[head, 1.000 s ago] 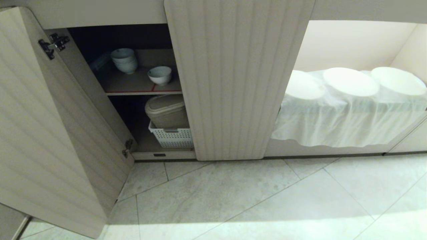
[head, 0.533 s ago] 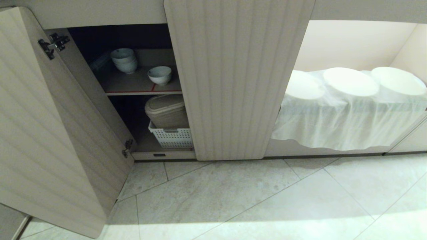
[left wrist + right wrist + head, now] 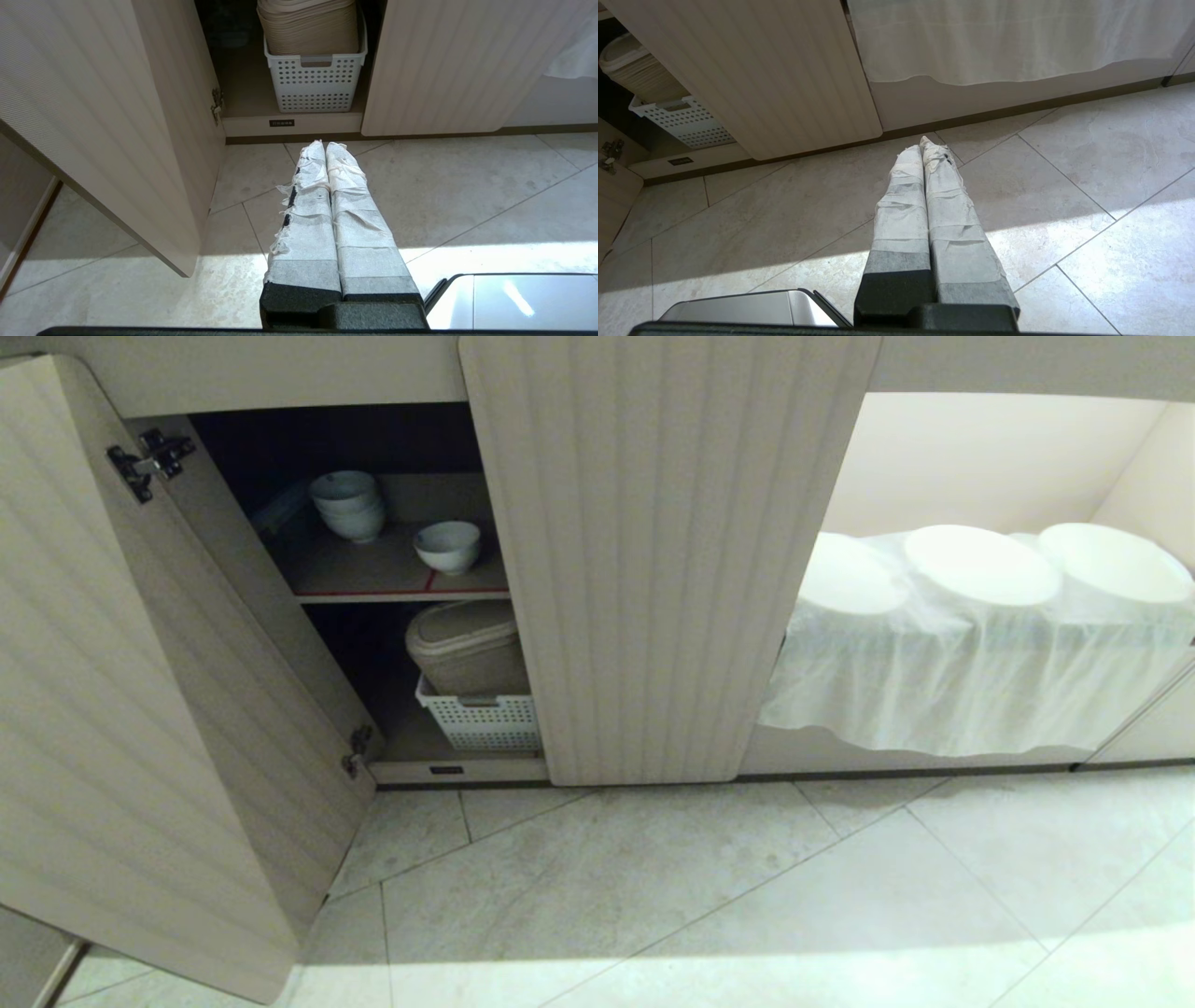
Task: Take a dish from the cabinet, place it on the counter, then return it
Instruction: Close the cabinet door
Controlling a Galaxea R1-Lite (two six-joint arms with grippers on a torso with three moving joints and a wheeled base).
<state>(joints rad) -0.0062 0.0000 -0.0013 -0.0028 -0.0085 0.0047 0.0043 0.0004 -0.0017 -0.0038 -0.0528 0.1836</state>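
Sitting alone on the upper red-edged shelf (image 3: pixel 401 586) of the open cabinet (image 3: pixel 653 569), right of a stack of bowls (image 3: pixel 347 506): the dish (image 3: pixel 448 546), placed as a second earlier. Below, a white basket (image 3: pixel 481 721) holding a beige container (image 3: pixel 467 649). Left gripper (image 3: pixel 324 149) and right gripper (image 3: pixel 922 145) low over the floor tiles (image 3: pixel 709 896), jaws pressed closed, empty. Nothing shifted since before.

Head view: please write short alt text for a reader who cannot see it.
An open beige cabinet shows a single white bowl on its upper shelf beside a stack of bowls. Below sits a white basket; no robot hand is visible.
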